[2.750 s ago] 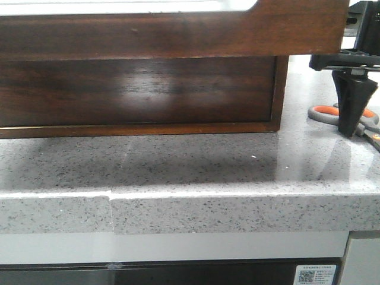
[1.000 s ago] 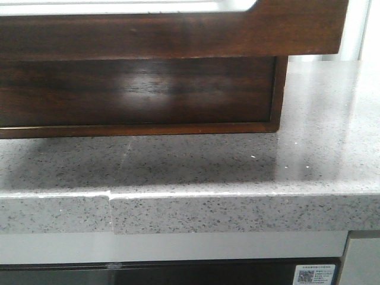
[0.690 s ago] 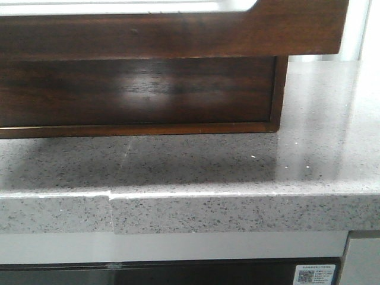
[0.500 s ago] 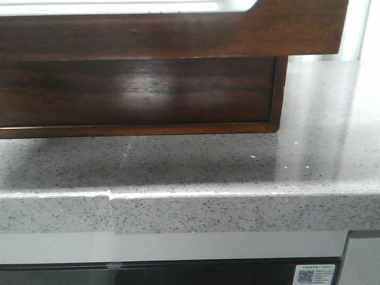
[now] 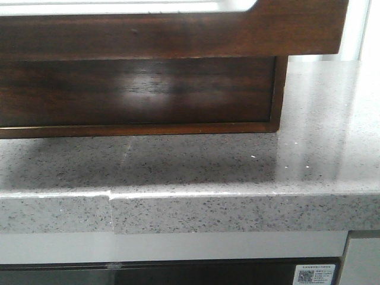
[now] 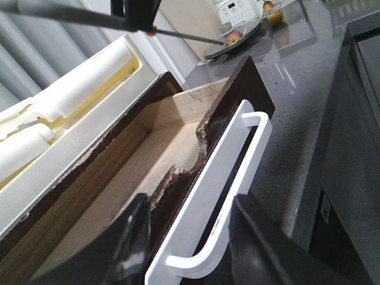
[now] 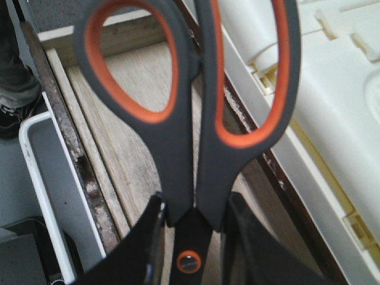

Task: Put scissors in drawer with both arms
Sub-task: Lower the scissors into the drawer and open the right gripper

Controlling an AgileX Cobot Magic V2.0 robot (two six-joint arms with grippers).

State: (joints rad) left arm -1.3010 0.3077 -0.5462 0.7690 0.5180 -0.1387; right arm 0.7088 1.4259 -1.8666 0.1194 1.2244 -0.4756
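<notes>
Up front, the drawer (image 5: pixel 136 89) juts out over the grey countertop (image 5: pixel 196 172), no arm in sight; from the left wrist, the left gripper (image 6: pixel 190 243) stands with fingers apart around the drawer's white handle (image 6: pixel 222 190); from the right wrist, the right gripper (image 7: pixel 191 237) is clamped on the scissors (image 7: pixel 184 119), above the open drawer's pale floor (image 7: pixel 127 160).
</notes>
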